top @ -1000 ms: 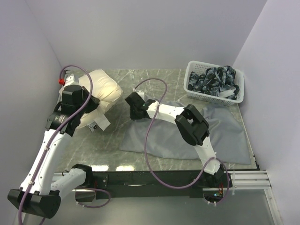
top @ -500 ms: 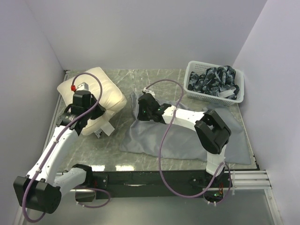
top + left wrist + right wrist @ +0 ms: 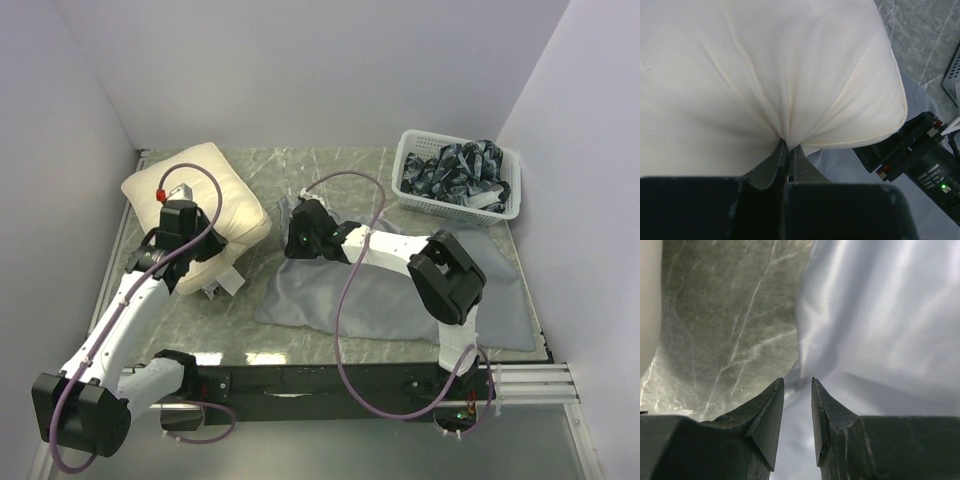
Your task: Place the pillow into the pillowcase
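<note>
At the left rear of the table (image 3: pixel 240 330) sits the pillow (image 3: pixel 215 185), puffed up and wholly outside the pillowcase (image 3: pixel 500 290), which lies spread over the middle and right with its left rear corner rucked up; nothing has gone in yet, so I judge the task barely begun. My left gripper (image 3: pixel 786 150) is clenched on a tuck of the pillow's near side, the cream cloth drawn into creases that run down into the fingertips; my right gripper (image 3: pixel 797 385) has its jaws parted by a narrow gap at the pillowcase's left edge, a fold of grey cloth right at the tips, gripping nothing that I can see. The step in hand, as I read it, is taking hold of that edge to open a mouth for the pillow; to do it well I want only the upper layer between the jaws, since catching both layers would seal the opening; I cannot tell from these views whether this edge is the open one, so I would check before committing. Once held, the edge should lift enough for the pillow's near corner to lead in; the pinch on the pillow looks small, and a hard tug could slip it. A basket (image 3: pixel 412 165) of dark cloth stands at the right rear, well apart.
</note>
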Available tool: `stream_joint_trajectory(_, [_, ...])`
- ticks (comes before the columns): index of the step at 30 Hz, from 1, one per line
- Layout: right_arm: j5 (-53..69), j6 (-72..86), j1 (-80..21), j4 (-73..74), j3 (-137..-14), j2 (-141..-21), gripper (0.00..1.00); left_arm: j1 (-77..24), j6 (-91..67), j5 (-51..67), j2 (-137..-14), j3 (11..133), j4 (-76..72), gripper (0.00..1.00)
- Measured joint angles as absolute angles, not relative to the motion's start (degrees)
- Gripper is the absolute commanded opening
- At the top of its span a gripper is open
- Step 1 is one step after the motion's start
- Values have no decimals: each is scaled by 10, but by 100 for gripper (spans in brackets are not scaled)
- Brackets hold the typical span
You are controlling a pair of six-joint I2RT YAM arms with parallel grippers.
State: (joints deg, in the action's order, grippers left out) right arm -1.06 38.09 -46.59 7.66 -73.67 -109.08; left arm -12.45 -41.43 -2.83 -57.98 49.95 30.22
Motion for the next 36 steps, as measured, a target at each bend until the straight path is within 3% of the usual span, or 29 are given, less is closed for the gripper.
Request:
stream_joint_trajectory(3, [-13,381,-472,80,-752,-1109,30,-124,-414,-28,-580,491,298,1])
stream_joint_trajectory(6, [-23,383,-476,88,-759,-1123,11,-124,-414,-28,-580,484,297,1])
stream_joint_trajectory(9, [-32,380,-477,95,-756,-1123,6,-124,-414,-28,-580,480,296,1])
stream_joint_trajectory(17, [-32,381,-474,77,-667,-1045,6,-124,-413,-28,-583,469,284,1])
stream_joint_trajectory(24, [-17,386,-436,33,-571,-963,11,-124,-405,-22,-623,461,275,1])
stream_joint_trajectory(30, [-6,380,-410,21,-534,-973,24,-126,-396,-13,-650,457,271,1])
stream_joint_trajectory(35, [-2,362,-415,12,-528,-983,19,-134,-396,-14,-652,437,257,1])
stream_joint_trajectory(36, [-2,360,-416,10,-529,-987,19,-139,-397,-15,-653,431,252,20])
